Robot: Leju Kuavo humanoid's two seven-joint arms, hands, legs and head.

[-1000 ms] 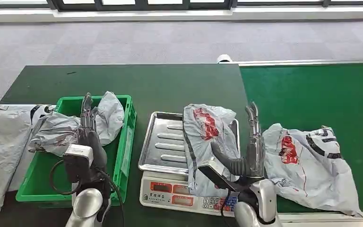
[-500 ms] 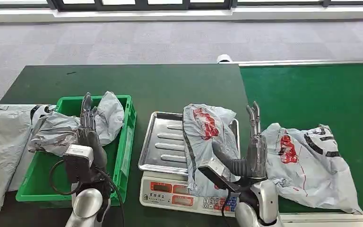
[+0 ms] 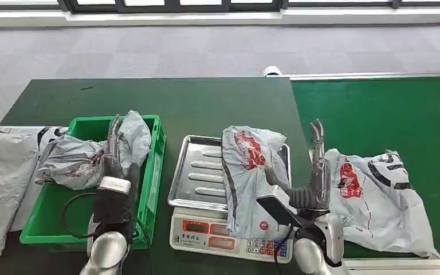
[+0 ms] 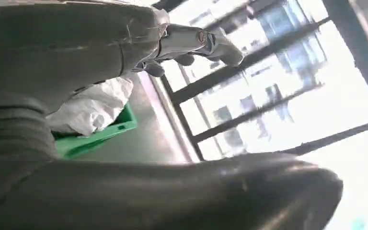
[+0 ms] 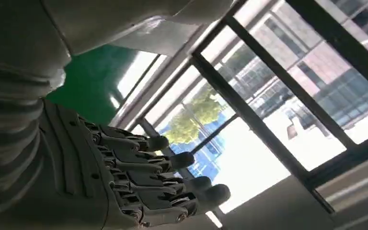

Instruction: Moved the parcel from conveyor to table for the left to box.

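Note:
A grey parcel with red print (image 3: 246, 172) lies draped over the steel tray (image 3: 197, 172) of a scale (image 3: 223, 235) on the dark green table. Another grey parcel (image 3: 378, 192) lies on the bright green conveyor (image 3: 378, 109). My right hand (image 3: 318, 175) stands between the two parcels with its fingers straight up and nothing in them; the right wrist view shows those fingers (image 5: 163, 182) stretched out and empty. My left hand (image 3: 114, 152) stands open over the green box (image 3: 152, 172), beside the grey parcel (image 3: 86, 157) lying in it. The left wrist view shows the box (image 4: 100, 136) and a white parcel (image 4: 93, 103).
A large grey parcel (image 3: 0, 177) lies at the table's left edge, beside the box. The conveyor's metal rail (image 3: 372, 75) runs along its far side. Grey carpet and windows lie beyond the table.
My right hand has shifted right, away from the parcel on the scale and up against the parcel on the conveyor. My left hand has moved a little right and forward over the box.

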